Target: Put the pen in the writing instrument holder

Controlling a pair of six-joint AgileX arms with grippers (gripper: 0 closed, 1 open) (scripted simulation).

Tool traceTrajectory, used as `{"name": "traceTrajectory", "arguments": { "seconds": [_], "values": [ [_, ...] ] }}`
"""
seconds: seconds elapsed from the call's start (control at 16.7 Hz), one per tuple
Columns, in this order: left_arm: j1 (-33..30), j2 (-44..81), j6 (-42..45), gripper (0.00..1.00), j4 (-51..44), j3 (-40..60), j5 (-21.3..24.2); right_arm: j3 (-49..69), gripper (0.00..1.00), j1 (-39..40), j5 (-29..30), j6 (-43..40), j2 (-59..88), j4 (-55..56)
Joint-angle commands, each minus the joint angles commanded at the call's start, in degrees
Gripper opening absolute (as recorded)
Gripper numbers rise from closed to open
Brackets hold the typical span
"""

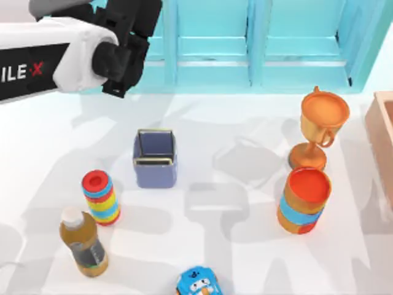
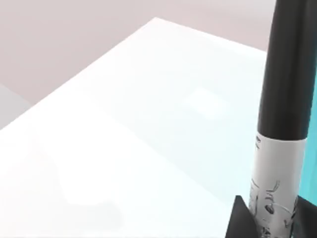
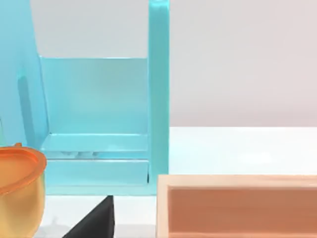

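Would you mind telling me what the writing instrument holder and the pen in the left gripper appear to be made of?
The writing instrument holder looks like matte periwinkle plastic or painted ceramic, with flat, even walls and a thin rim that glints like metal. The pen, held in the left gripper at the table's rear left, looks like smooth plastic: a satin black upper part above a glossy white printed barrel.

A white worktop [image 1: 245,246] fills the scene, crossed by soft grey shadows under even light. Along its far edge stands a turquoise shelf unit [image 1: 258,43] split by upright dividers into open bays, with a low ledge in each. In the right wrist view a plain pale grey wall [image 3: 242,59] rises behind the shelf unit [image 3: 99,119].
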Motion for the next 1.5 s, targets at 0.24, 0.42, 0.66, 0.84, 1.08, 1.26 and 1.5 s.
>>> {"name": "traceTrajectory", "arguments": {
  "seconds": [0.24,0.42,0.66,0.84,1.08,1.26,1.5],
  "values": [
    [-15.9,0.7,-2.6,0.00,9.2,-3.3,-19.1,0.0,1.00,0.0,0.0,0.0,0.0,0.0],
    [-24.3,1.0,-4.1,0.00,14.1,-5.1,-28.9,0.0,1.00,0.0,0.0,0.0,0.0,0.0],
    [-28.8,1.2,-5.0,0.00,16.6,-6.0,-33.7,0.0,1.00,0.0,0.0,0.0,0.0,0.0],
    [-28.8,1.2,-5.0,0.00,16.6,-6.0,-33.7,0.0,1.00,0.0,0.0,0.0,0.0,0.0],
    [-28.3,2.6,-6.4,0.00,18.0,-5.7,-31.0,0.0,1.00,0.0,0.0,0.0,0.0,0.0],
    [-28.3,2.2,-8.4,0.00,13.0,-5.1,-32.2,0.0,1.00,0.0,0.0,0.0,0.0,0.0],
    [-28.1,1.7,-10.0,0.00,10.8,-4.7,-33.2,0.0,1.00,0.0,0.0,0.0,0.0,0.0]
  ]
}}
